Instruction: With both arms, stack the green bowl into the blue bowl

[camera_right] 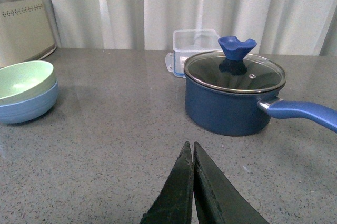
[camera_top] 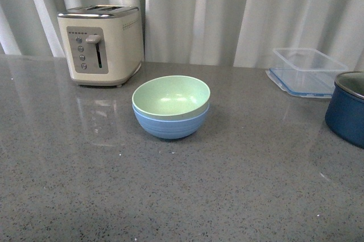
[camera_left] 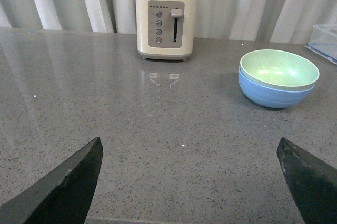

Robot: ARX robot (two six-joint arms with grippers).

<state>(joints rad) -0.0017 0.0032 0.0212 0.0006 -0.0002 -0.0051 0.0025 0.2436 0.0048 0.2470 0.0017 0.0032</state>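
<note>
The pale green bowl [camera_top: 170, 96] sits nested inside the light blue bowl [camera_top: 170, 124] in the middle of the grey counter. The stack also shows in the left wrist view, green bowl [camera_left: 279, 68] in blue bowl [camera_left: 274, 93], and in the right wrist view, green bowl [camera_right: 23, 79] in blue bowl [camera_right: 29, 107]. My left gripper [camera_left: 189, 148] is open and empty, low over bare counter well short of the bowls. My right gripper [camera_right: 190, 145] is shut and empty, between the bowls and the pot. Neither arm shows in the front view.
A cream toaster [camera_top: 102, 43] stands at the back left. A clear lidded container [camera_top: 307, 70] sits at the back right. A dark navy pot [camera_right: 231, 98] with a glass lid and a long handle stands at the right.
</note>
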